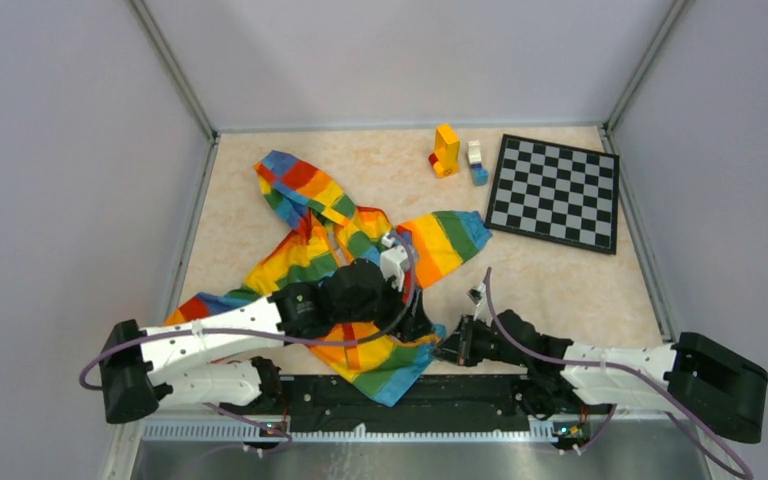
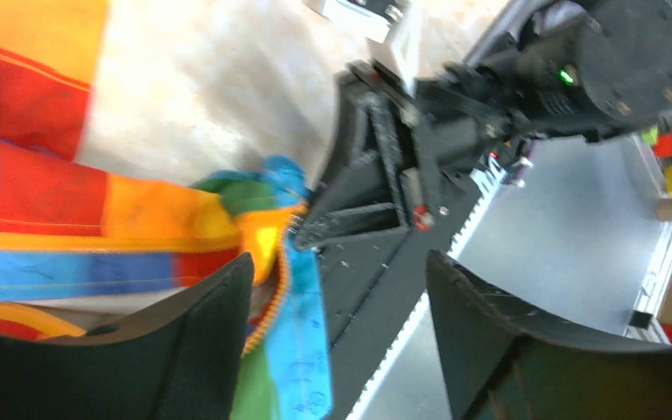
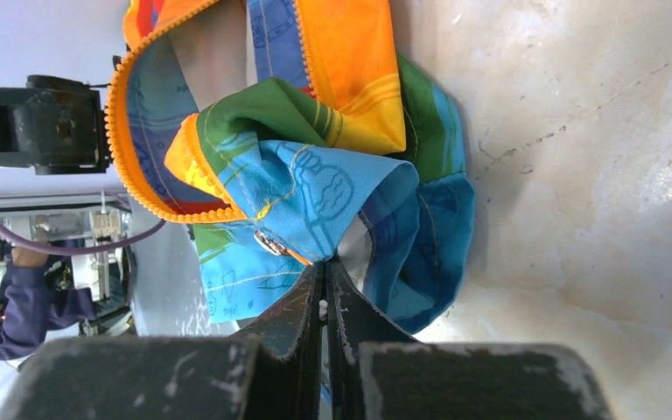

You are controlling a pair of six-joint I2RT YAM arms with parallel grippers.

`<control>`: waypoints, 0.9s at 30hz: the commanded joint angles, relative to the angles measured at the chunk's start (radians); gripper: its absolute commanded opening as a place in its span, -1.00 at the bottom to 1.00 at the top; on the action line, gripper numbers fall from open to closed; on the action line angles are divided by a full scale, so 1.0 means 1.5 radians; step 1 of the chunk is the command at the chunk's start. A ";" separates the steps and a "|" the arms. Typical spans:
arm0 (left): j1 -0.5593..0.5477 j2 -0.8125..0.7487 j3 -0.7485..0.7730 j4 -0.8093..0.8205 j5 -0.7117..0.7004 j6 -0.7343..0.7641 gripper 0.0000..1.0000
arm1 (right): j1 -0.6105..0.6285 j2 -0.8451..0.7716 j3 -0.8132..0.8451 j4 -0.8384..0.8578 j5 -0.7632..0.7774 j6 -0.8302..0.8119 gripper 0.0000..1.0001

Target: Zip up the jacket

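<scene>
- A small rainbow-striped jacket point(image 1: 295, 265) is lying spread on a pale table point(image 1: 560, 290), left of centre, with its hood pointing to the far side and its bottom hem reaching the near edge.
- The right gripper point(image 3: 325, 267) is pinching the jacket's bottom corner, its two fingers pressed fully together on a fold of blue fabric.
- This grip is probably anchoring the hem, so that the front stays taut while the zipper gets pulled.
- Just beside the pinch point, a small metal piece point(image 3: 269, 242) is showing. It may be the slider, though it is too small to tell.
- The orange zipper teeth point(image 3: 118, 131) are curving away in an open loop, so the front is not yet zipped here.
- The left arm is reaching across the middle of the jacket, covering part of it in the overhead view.
- The left gripper point(image 2: 339, 262) is hanging over the same hem with its fingers spread wide and clamping nothing.
- A strip of hem and zipper teeth is lying just beside one of its fingers point(image 2: 201, 341), not between closed pads.
- It is facing the right gripper closely, probably lining up to take the slider or the other zipper edge.
- A chessboard point(image 1: 555, 192) and a few toy blocks point(image 1: 447, 150) are sitting at the far right, the board almost touching the jacket's sleeve, and playing no part.
</scene>
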 commanded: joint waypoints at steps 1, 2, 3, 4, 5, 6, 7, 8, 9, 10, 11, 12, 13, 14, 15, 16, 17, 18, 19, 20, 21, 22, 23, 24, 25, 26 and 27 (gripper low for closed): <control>-0.118 -0.007 0.005 -0.062 -0.166 -0.136 0.24 | 0.007 -0.028 -0.020 0.015 0.022 0.011 -1.00; -0.140 0.003 0.004 -0.054 -0.179 -0.159 0.06 | 0.007 -0.036 -0.022 0.010 0.026 0.014 -1.00; -0.155 0.018 0.003 -0.047 -0.185 -0.178 -0.08 | 0.007 -0.044 -0.023 0.005 0.031 0.017 -1.00; -0.165 0.033 0.004 -0.039 -0.188 -0.191 -0.19 | 0.007 -0.055 -0.024 -0.004 0.034 0.018 -1.00; -0.172 0.052 0.004 -0.033 -0.195 -0.209 -0.26 | 0.006 -0.062 -0.024 -0.010 0.037 0.018 -1.00; -0.177 0.065 0.003 -0.030 -0.208 -0.223 -0.33 | 0.007 -0.069 -0.023 -0.015 0.037 0.016 -1.00; -0.178 0.076 0.000 -0.021 -0.216 -0.233 -0.38 | 0.007 -0.076 -0.022 -0.023 0.038 0.015 -1.00; -0.178 0.086 -0.004 -0.012 -0.225 -0.238 -0.41 | 0.007 -0.081 -0.022 -0.028 0.037 0.016 -1.00; -0.178 0.096 -0.006 0.000 -0.231 -0.239 -0.46 | 0.007 -0.084 -0.024 -0.028 0.037 0.016 -1.00; -0.178 0.109 -0.005 0.009 -0.237 -0.240 -0.49 | 0.007 -0.088 -0.024 -0.029 0.037 0.017 -1.00; -0.179 0.124 0.002 0.008 -0.245 -0.247 -0.52 | 0.006 -0.092 -0.023 -0.033 0.037 0.017 -1.00; -0.178 0.140 0.009 0.007 -0.252 -0.255 -0.53 | 0.006 -0.094 -0.023 -0.036 0.036 0.016 -1.00; -0.177 0.157 0.019 0.004 -0.257 -0.264 -0.51 | 0.007 -0.096 -0.023 -0.038 0.036 0.016 -1.00; -0.177 0.172 0.031 -0.003 -0.265 -0.274 -0.49 | 0.006 -0.098 -0.023 -0.039 0.036 0.017 -1.00; -0.177 0.187 0.042 -0.007 -0.269 -0.279 -0.49 | 0.007 -0.101 -0.024 -0.039 0.036 0.019 -1.00; -0.177 0.201 0.056 -0.016 -0.274 -0.284 -0.51 | 0.007 -0.103 -0.027 -0.038 0.036 0.021 -1.00; -0.177 0.216 0.071 -0.038 -0.284 -0.299 -0.52 | 0.007 -0.105 -0.028 -0.039 0.036 0.021 -1.00; -0.177 0.228 0.082 -0.058 -0.290 -0.320 -0.53 | 0.007 -0.108 -0.029 -0.041 0.035 0.023 -1.00; -0.177 0.240 0.092 -0.070 -0.294 -0.326 -0.54 | 0.006 -0.110 -0.030 -0.042 0.035 0.023 -1.00; -0.177 0.253 0.098 -0.075 -0.295 -0.330 -0.54 | 0.007 -0.111 -0.032 -0.043 0.035 0.023 -1.00; -0.177 0.260 0.103 -0.076 -0.296 -0.333 -0.53 | 0.007 -0.112 -0.032 -0.045 0.036 0.022 -1.00; -0.178 0.264 0.105 -0.077 -0.299 -0.339 -0.52 | 0.007 -0.112 -0.032 -0.045 0.036 0.021 -1.00; -0.178 0.266 0.107 -0.075 -0.302 -0.344 -0.51 | 0.007 -0.112 -0.031 -0.046 0.036 0.020 -1.00; -0.178 0.267 0.107 -0.074 -0.305 -0.348 -0.51 | 0.007 -0.111 -0.031 -0.046 0.036 0.020 -1.00; -0.178 0.267 0.106 -0.076 -0.310 -0.350 -0.50 | 0.007 -0.112 -0.031 -0.046 0.035 0.020 -1.00; -0.178 0.267 0.107 -0.076 -0.314 -0.349 -0.49 | 0.007 -0.112 -0.031 -0.046 0.035 0.020 -1.00; -0.179 0.269 0.108 -0.076 -0.317 -0.345 -0.46 | 0.007 -0.113 -0.031 -0.046 0.034 0.019 -1.00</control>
